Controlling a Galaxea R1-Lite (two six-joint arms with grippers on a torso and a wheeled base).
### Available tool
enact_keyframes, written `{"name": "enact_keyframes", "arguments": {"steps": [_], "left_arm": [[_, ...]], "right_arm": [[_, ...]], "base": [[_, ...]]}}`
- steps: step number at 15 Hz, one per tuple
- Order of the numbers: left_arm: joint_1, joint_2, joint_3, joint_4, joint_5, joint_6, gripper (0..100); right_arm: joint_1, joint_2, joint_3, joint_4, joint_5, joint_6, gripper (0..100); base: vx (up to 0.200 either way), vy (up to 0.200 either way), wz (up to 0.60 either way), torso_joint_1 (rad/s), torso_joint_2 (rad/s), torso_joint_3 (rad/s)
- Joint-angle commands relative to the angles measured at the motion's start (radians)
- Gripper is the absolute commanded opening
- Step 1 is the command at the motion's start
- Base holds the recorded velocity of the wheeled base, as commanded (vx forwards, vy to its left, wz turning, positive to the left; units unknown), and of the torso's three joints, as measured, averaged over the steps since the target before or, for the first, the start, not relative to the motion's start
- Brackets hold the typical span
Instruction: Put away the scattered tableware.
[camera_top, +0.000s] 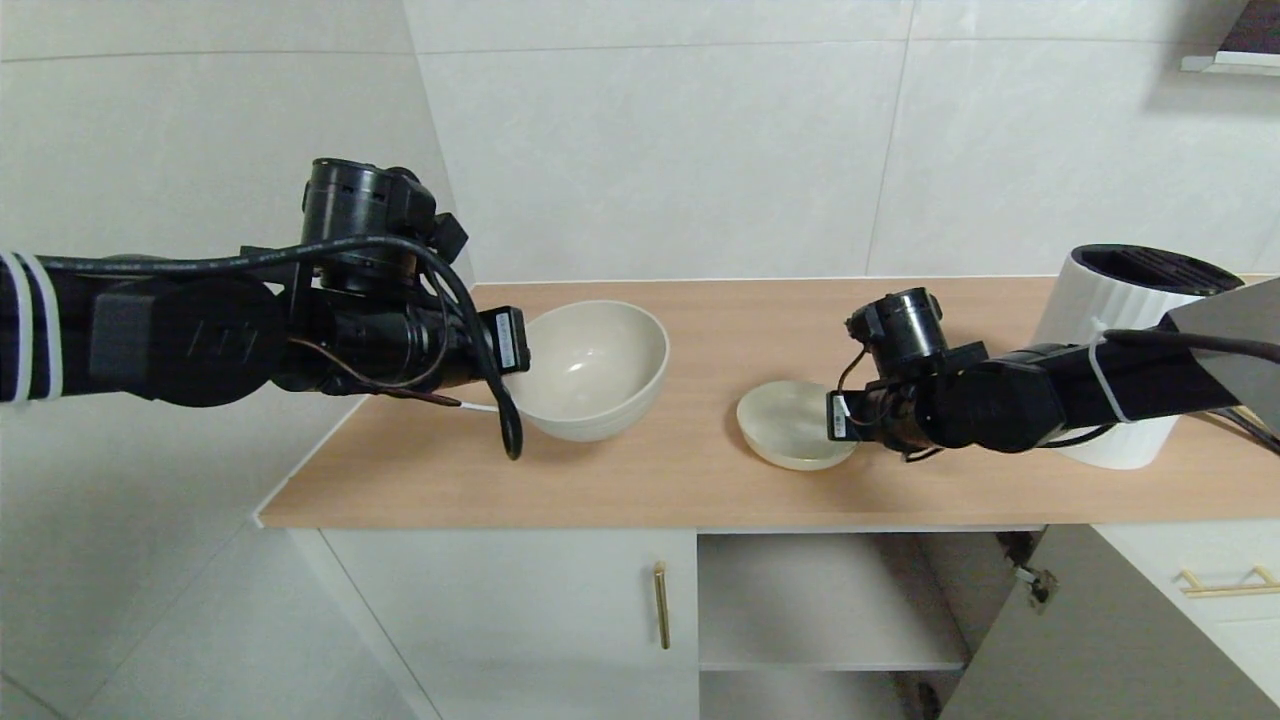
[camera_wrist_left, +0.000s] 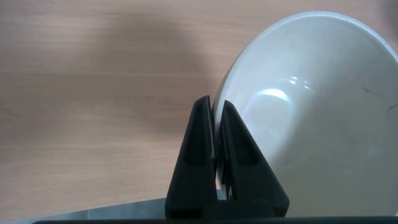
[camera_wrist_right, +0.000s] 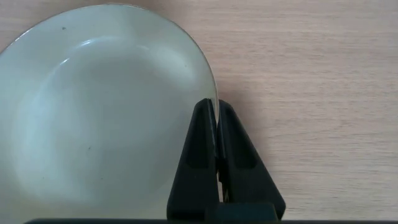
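Cream ceramic deep bowl (camera_top: 600, 370) is held tilted over light wooden countertop (camera_top: 700, 490) by left gripper (camera_top: 522, 352); shallow cream dish (camera_top: 790, 425) is pinched by right gripper (camera_top: 843, 418). Left wrist: fingers (camera_wrist_left: 200, 137) are clamped on the rim only. Right wrist: same thin grip, slip judged likely if swung

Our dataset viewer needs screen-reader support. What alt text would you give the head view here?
Over a wooden counter, the left gripper pinches the rim of a tilted white bowl while the right gripper pinches the rim of a shallow plate. A white ribbed container stands at the right; below, a cabinet compartment is open.
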Motion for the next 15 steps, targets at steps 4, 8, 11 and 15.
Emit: {"name": "enact_keyframes", "arguments": {"steps": [4, 8, 11, 15], "left_arm": [[-0.006, -0.1, 0.092, 0.003, 0.002, 0.004, 0], [-0.043, -0.213, 0.214, 0.005, 0.003, 0.003, 0], [-0.085, -0.304, 0.285, 0.005, 0.003, 0.001, 0], [-0.109, -0.356, 0.365, 0.005, 0.003, -0.005, 0]], "right_arm": [[0.033, -0.185, 0.111, 0.002, -0.002, 0.001, 0], [0.107, -0.329, 0.196, 0.002, -0.008, 0.041, 0], [0.154, -0.447, 0.355, 0.0, -0.01, 0.082, 0], [0.162, -0.522, 0.464, -0.001, -0.008, 0.141, 0]], "base": [[0.0, 0.0, 0.0, 0.0, 0.0, 0.0], [0.0, 0.0, 0.0, 0.0, 0.0, 0.0], [0.0, 0.0, 0.0, 0.0, 0.0, 0.0], [0.0, 0.0, 0.0, 0.0, 0.0, 0.0]]}}
